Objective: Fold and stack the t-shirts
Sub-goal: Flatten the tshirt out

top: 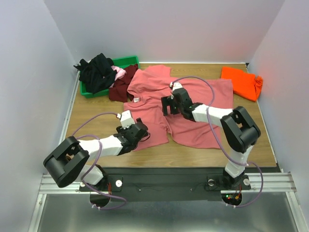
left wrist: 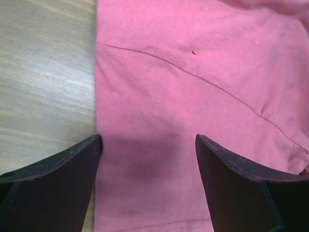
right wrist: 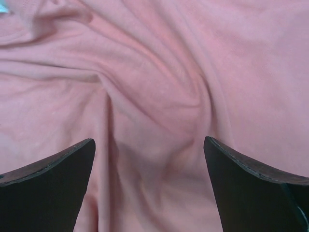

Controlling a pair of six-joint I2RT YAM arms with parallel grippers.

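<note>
A salmon-pink t-shirt (top: 193, 99) lies spread and wrinkled across the middle of the table, its white neck label (top: 136, 100) at the left. My left gripper (top: 140, 133) is open and empty, low over the shirt's near-left edge. In the left wrist view (left wrist: 147, 159) its jaws straddle the cloth (left wrist: 193, 72) beside bare wood. My right gripper (top: 168, 105) is open and empty over the shirt's middle. In the right wrist view (right wrist: 149, 164) it hangs above a fold of creases (right wrist: 154, 72). A bright orange t-shirt (top: 241, 82) lies bunched at the back right.
A green plastic bin (top: 126, 62) stands at the back left. A black shirt (top: 96, 71) and a light pink one (top: 119, 72) spill out of it. A dark maroon shirt (top: 123, 88) lies against it, touching the salmon shirt. White walls enclose the table.
</note>
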